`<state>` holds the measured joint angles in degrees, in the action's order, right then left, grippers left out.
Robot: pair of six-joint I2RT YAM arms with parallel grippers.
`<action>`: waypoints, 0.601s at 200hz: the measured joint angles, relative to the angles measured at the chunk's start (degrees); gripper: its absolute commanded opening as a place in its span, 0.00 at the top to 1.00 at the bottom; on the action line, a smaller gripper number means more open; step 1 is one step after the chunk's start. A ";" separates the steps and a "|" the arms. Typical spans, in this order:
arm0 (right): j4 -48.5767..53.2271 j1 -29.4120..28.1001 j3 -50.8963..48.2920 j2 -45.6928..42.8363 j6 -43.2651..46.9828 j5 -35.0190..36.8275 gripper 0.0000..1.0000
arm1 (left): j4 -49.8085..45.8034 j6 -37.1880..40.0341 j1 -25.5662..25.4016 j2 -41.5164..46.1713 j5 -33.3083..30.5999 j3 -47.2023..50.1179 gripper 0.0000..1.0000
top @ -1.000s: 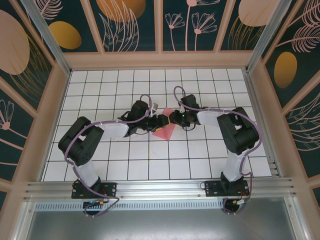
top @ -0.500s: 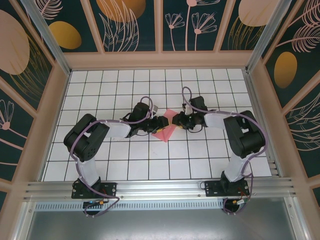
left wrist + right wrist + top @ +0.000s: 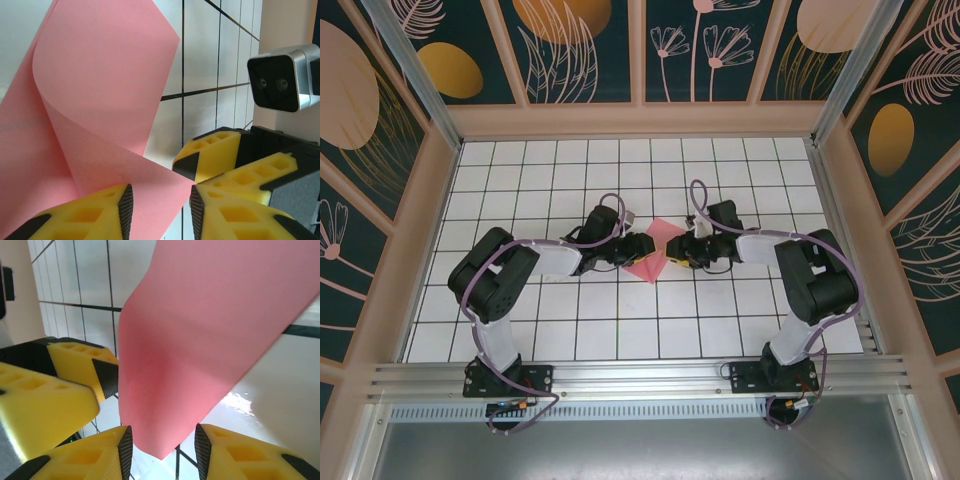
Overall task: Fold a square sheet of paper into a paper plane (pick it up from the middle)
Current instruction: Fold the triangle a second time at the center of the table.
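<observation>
The square sheet of paper (image 3: 657,242) is pink-red and lies bent on the white grid table (image 3: 570,330) between both grippers. In the left wrist view the paper (image 3: 100,75) curls over itself, and one pointed corner lies in the wide gap of my left gripper (image 3: 161,197), whose jaws stand open. In the right wrist view another corner of the paper (image 3: 200,330) hangs in the gap of my right gripper (image 3: 162,440), also open. From above, the left gripper (image 3: 640,249) and the right gripper (image 3: 680,251) face each other across the sheet.
The right arm's yellow fingers (image 3: 212,155) and its wrist camera (image 3: 277,82) sit close ahead of the left gripper. The left arm's fingers (image 3: 75,365) show beside the right gripper. Wooden walls (image 3: 640,118) ring the table.
The right gripper has drawn back to the right, away from the left one. The paper has kept nearly the same shape between them.
</observation>
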<state>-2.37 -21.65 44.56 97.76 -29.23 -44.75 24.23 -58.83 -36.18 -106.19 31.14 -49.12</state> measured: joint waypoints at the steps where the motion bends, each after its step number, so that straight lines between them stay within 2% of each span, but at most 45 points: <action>1: -0.02 -0.02 0.00 0.00 0.02 -0.02 0.60 | 0.00 0.00 0.00 0.00 -0.02 0.00 0.64; 70: -1.29 -1.38 0.02 0.00 0.39 -1.44 0.65 | -0.02 0.00 0.00 -0.52 -0.13 0.02 0.73; 120: -1.79 -1.38 0.70 0.33 0.24 -1.38 0.74 | -0.02 -0.02 0.00 -0.59 -0.13 0.02 0.74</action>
<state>-4.16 -23.03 45.25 98.08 -28.99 -46.13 24.21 -58.85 -36.18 -106.78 31.00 -49.10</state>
